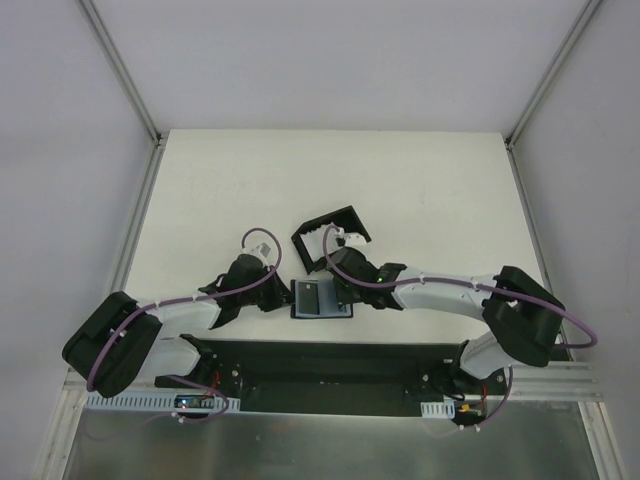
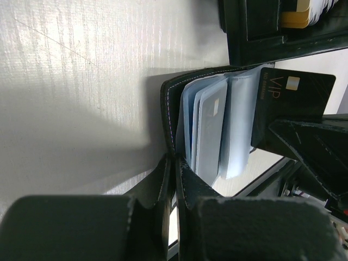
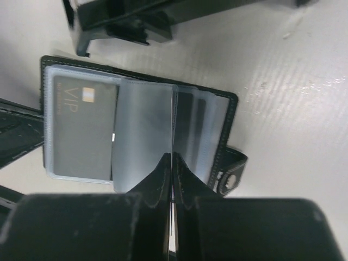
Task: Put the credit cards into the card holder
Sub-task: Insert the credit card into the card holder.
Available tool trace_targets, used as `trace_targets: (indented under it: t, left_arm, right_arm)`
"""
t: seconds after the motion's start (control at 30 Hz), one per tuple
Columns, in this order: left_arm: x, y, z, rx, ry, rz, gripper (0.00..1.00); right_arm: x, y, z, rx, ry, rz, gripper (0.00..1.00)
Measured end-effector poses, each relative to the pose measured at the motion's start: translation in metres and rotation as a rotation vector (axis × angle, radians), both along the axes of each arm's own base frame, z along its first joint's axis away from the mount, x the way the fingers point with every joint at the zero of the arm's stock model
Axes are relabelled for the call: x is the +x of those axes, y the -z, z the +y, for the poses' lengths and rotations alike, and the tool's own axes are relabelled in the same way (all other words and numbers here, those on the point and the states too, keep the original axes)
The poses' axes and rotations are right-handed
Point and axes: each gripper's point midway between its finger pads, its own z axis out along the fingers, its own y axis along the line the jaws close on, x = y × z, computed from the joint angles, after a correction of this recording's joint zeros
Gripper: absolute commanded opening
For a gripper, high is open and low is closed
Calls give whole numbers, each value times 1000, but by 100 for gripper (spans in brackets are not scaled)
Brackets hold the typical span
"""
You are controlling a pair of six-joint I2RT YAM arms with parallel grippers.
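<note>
Open card holder [image 1: 322, 300], gripped from both sides
It lies at the near middle of the table [image 1: 200, 200] — left gripper [image 2: 174, 171] clamped on its black cover edge, right gripper [image 3: 171, 163] clamped on its clear sleeve [image 3: 144, 130] — dark VIP card [image 3: 81, 130] sleeved, tray [image 1: 320, 220] just beyond.

A white table top [image 1: 420, 190] spreads out beyond the left gripper [image 1: 284, 299] and the right gripper [image 1: 337, 294], and to either side of them. Far past both stands a plain pale grey back wall [image 1: 330, 60], with matching side walls [image 1: 50, 160] further outward. Aluminium posts [image 1: 120, 65] rise at the two far corners. Behind the grippers, a slotted aluminium rail [image 1: 560, 385] edges the table, with a grey metal sheet [image 1: 330, 445] below it. The light is soft and even. Close beside the left gripper, the surface shows a fine ribbed grain under bright glare.
</note>
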Motion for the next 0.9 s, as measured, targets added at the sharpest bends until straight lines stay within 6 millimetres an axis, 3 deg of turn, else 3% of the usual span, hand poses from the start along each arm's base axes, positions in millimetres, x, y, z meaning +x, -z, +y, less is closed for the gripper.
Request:
trace_targets:
  t: [0.4,0.7,0.9]
  left_arm:
    - [0,1,1,-12,-7,-3,0]
    - [-1,1,0,-34,-22,3,0]
    - [-3,2,0,-51,-38,9,0]
  right_arm:
    - [-12,-3,31,76,-70,36,1]
    - [-20,-30,72,230,-158,30,0]
    - [-22,-43,87,304,-202,17,0]
